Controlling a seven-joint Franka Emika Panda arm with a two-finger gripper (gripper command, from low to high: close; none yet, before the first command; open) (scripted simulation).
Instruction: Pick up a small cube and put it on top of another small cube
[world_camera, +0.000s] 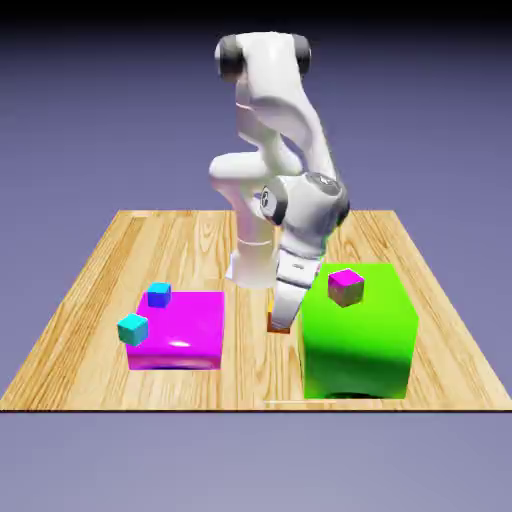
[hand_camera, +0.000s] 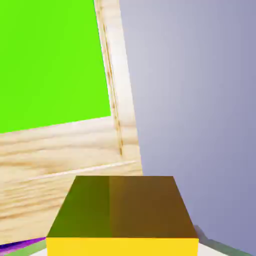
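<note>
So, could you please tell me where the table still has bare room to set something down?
Bare wood runs along the far edge of the table behind the magenta block, and down both outer sides. The gap between that block and the green block is crowded: the gripper hangs there, shut on the small orange cube.

table (world_camera: 100, 330): grained wood | magenta block (world_camera: 185, 335): glossy | arm (world_camera: 275, 120): smooth white

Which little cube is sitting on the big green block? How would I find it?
Find the wooden table, then the big green block on the exterior view's right. On its top sits one little magenta cube. The other little cubes on blocks are blue and cyan, and sit on the magenta block.
</note>
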